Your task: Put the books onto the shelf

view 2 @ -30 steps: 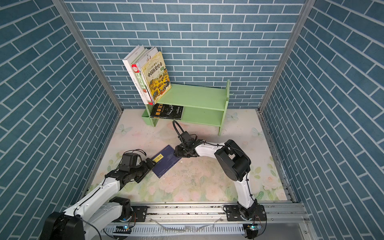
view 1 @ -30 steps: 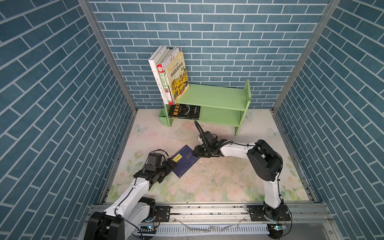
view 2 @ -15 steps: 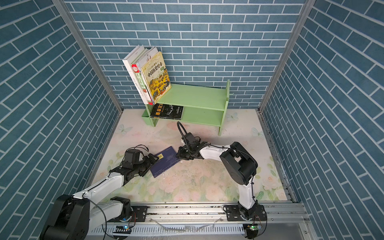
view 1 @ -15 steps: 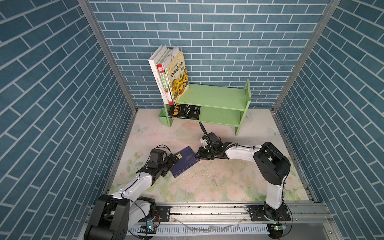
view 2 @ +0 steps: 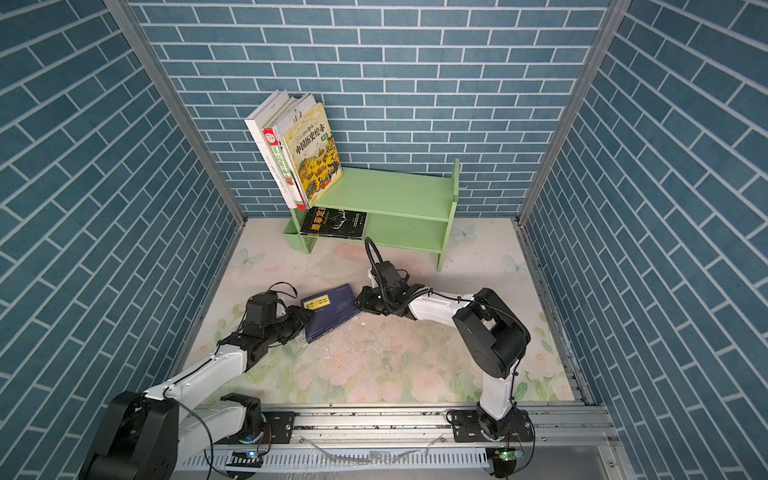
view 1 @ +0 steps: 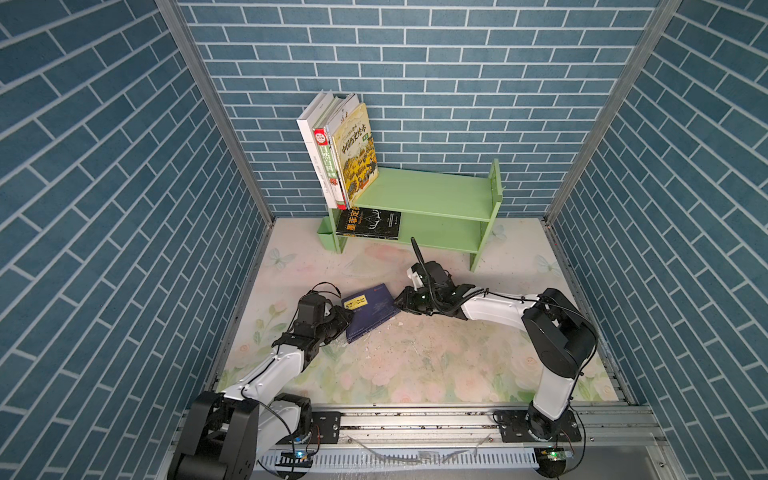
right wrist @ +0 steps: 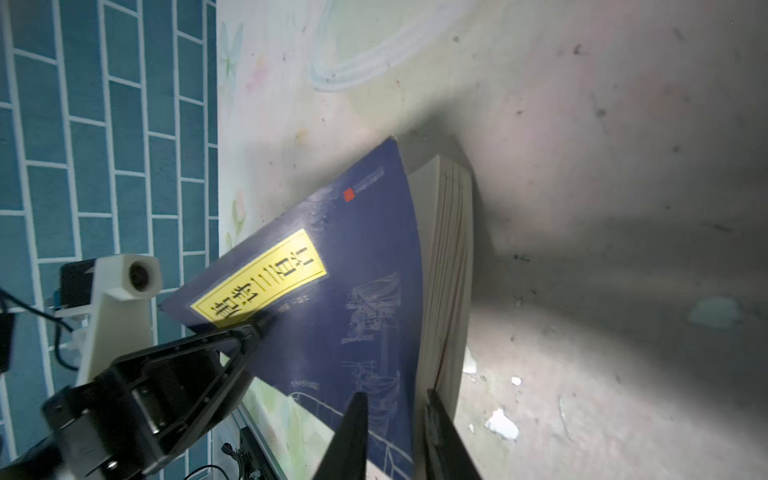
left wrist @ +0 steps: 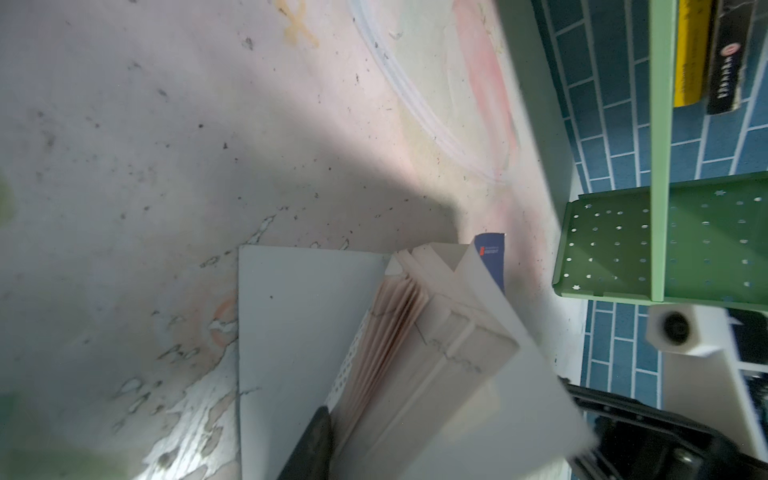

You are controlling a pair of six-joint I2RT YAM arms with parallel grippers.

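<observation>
The navy book (view 1: 370,309) rests on the flowered counter (view 1: 415,361) in front of the green shelf (view 1: 432,195), its cover and pages tilted up. Its yellow label carries black Chinese characters I cannot make out. The left hand (view 1: 345,319) pinches the corner by that label. The right hand (view 1: 399,300) is clamped narrow on the opposite edge. On the top tier, a pale yellow book (view 1: 355,153) reads 中国历史绘本. The black book (view 1: 368,224) lying below shows 墨菲定 in yellow.

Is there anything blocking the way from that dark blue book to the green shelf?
Nothing visible does. The mat between the navy book and the shelf is bare; the upright books and the black book take up only the shelf's left end.
</observation>
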